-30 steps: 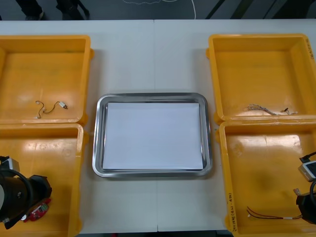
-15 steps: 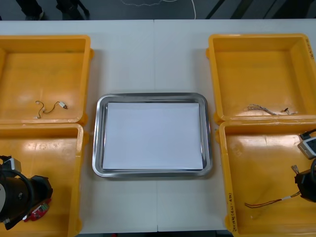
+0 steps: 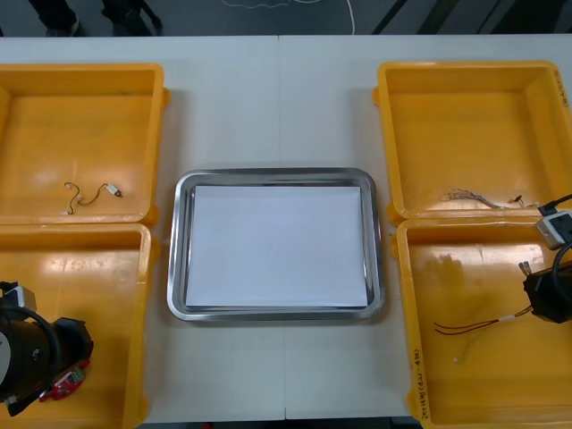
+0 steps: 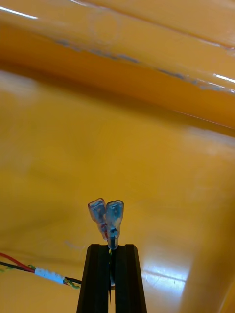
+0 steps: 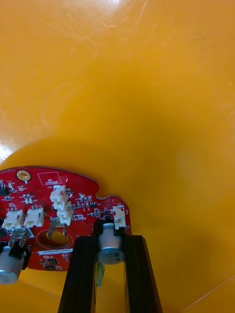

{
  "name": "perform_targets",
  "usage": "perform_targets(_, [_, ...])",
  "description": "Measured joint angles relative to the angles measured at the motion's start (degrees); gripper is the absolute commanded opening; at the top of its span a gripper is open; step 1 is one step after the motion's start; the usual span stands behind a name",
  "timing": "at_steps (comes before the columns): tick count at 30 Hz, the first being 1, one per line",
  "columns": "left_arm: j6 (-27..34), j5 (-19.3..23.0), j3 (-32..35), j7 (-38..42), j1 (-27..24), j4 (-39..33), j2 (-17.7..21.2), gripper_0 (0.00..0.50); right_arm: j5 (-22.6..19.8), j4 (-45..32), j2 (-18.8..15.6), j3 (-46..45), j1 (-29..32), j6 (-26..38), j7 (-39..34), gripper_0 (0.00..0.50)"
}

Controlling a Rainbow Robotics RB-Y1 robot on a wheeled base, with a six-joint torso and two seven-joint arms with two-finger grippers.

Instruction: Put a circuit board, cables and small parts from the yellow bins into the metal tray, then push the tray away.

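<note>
**Cable lifted, tray not yet filled**

The right tool (image 4: 111, 250) has risen, to the right of the metal tray (image 3: 277, 173), pinching the red and yellow cable (image 3: 474, 326). Left of the tray, the left tool (image 5: 108, 240) pinches the circuit board (image 5: 54, 215). The tray holds nothing yet; every placing remains.

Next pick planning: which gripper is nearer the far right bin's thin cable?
Right. The right gripper is in the next bin from the thin cable; the left gripper is far across the tray.

Tray (image 3: 277, 172) lies between bins (image 3: 54, 134) (two each side) on table (image 3: 273, 98).
</note>
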Motion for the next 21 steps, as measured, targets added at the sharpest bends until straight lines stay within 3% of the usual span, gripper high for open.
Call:
perform_targets(8, [5.49, -0.89, 1.52, -0.05, -1.06, -2.6, 0.0, 0.0, 0.01, 7.6, 0.01, 3.2, -2.72, -1.91, -0.74, 0.0])
perform_targets(16, [6.4, -2.11, 3.12, -0.16, -5.04, -1.97, 0.0, 0.0, 0.01, 8.81, 0.01, 3.58, -3.29, -1.92, -0.86, 0.0])
perform_targets(17, [6.4, -2.12, 3.12, -0.17, -5.63, -1.48, 0.0, 0.0, 0.01, 8.82, 0.01, 3.62, -3.3, -1.93, -0.89, 0.03])
perform_targets(19, [6.4, -2.16, 3.12, -0.19, -6.88, -0.09, 0.0, 0.0, 0.01, 8.83, 0.01, 3.74, -3.34, -1.94, -0.93, 0.177])
perform_targets(20, [6.39, -2.19, 3.12, -0.2, -7.53, 0.61, 0.0, 0.0, 0.01, 8.84, 0.01, 3.75, -3.35, -1.94, -0.96, 0.206])
perform_targets(21, [6.35, -2.22, 3.12, -0.22, -8.31, 1.66, 0.0, 0.0, 0.01, 8.84, 0.01, 3.76, -3.39, -1.94, -1.1, 0.275])
